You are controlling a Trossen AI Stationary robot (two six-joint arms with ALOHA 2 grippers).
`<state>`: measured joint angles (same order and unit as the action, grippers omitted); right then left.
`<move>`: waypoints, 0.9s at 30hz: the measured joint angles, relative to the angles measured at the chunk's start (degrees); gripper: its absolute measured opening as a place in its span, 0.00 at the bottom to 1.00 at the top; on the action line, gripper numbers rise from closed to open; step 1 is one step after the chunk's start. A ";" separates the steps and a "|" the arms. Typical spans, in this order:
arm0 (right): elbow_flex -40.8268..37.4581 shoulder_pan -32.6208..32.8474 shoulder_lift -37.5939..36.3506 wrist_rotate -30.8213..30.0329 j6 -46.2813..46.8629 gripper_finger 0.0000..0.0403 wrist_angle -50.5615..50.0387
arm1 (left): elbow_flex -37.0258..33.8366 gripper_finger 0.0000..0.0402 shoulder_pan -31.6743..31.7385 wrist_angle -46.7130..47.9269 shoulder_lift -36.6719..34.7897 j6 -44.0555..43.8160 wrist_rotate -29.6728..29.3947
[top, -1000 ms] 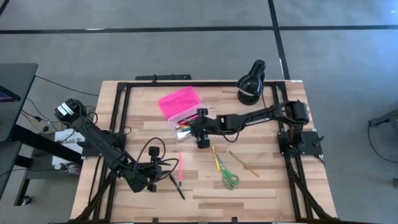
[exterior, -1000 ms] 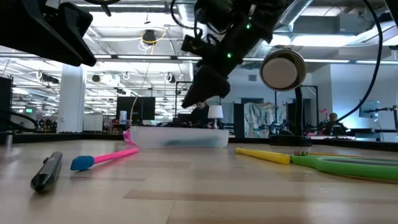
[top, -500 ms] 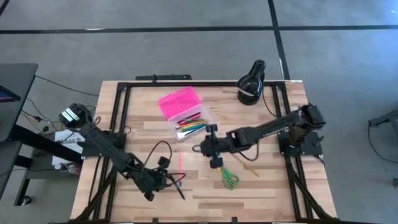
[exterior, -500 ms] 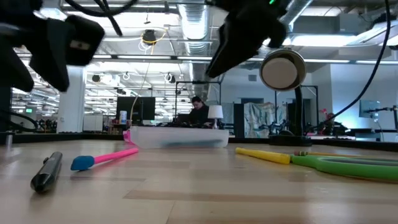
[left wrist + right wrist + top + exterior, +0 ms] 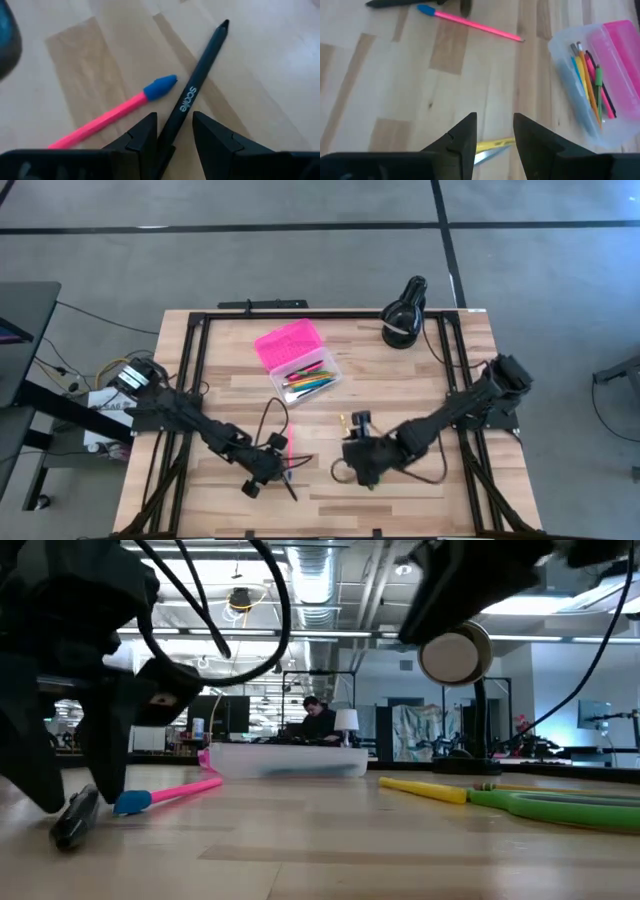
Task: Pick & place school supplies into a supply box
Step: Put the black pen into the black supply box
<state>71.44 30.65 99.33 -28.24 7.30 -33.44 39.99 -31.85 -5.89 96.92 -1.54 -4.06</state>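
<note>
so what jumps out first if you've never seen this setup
The supply box with its bright pink lid open, at the table's far middle, coloured pens inside. Nearer, the left claw straddles a black pen beside a pink pencil, while the right claw hovers open over a yellow pencil.

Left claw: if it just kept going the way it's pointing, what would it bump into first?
The black pen. It already lies in the gap of the open left claw, whose fingers straddle its near end. The pink pen lies just beside, probably missed, though depth is hard to judge.
</note>
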 joint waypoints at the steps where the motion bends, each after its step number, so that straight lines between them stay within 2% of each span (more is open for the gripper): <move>1: -0.46 1.12 0.00 -1.12 1.20 0.30 -0.05 | 0.00 0.30 0.38 -0.46 0.42 -0.02 0.87; 8: -3.67 8.07 0.02 -6.43 14.08 0.30 -0.86 | 0.09 0.25 1.91 -0.41 0.64 -2.37 3.87; 15: -8.79 14.28 0.04 -10.90 27.58 0.30 -1.12 | 0.11 0.12 1.95 0.18 0.64 -5.14 3.54; 19: -10.10 15.92 0.07 -11.76 31.24 0.30 -2.98 | 0.15 0.06 1.87 0.95 0.58 -6.45 3.48; 22: -10.10 15.84 0.07 -12.88 33.46 0.30 -4.34 | 0.15 0.06 1.73 1.82 0.58 -7.72 3.49; 27: -10.10 15.19 0.07 -13.03 33.80 0.30 -4.29 | 0.20 0.15 1.61 2.90 0.55 -9.59 5.22</move>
<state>61.34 45.83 99.39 -41.28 41.10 -37.73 40.18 -30.24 -2.98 97.47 -11.13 1.16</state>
